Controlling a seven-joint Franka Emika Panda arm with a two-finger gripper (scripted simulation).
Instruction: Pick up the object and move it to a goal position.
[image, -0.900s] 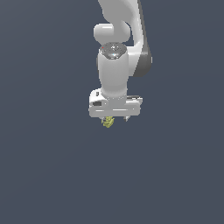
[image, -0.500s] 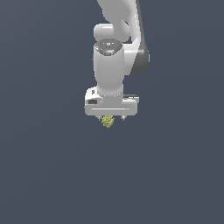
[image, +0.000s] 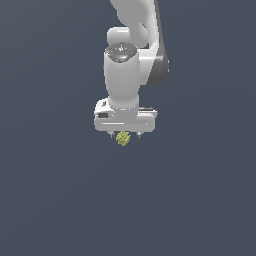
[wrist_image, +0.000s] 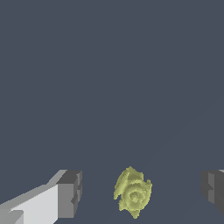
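Note:
The object (image: 122, 138) is a tiny lumpy yellow-green thing that sits directly under my white gripper (image: 124, 134) in the exterior view. In the wrist view the object (wrist_image: 133, 194) lies between the two dark finger pads. One pad (wrist_image: 70, 194) and the other pad (wrist_image: 213, 190) each stand apart from it with a clear gap. My gripper (wrist_image: 141, 192) is open and holds nothing. In the exterior view the hand hides most of the fingers.
A plain dark grey surface (image: 200, 200) fills both views. The white arm (image: 135, 30) rises from the gripper to the frame's top edge. No other objects or goal marker show.
The arm's upper part has shifted slightly toward the exterior view's left. The object stays under the gripper in nearly the same place.

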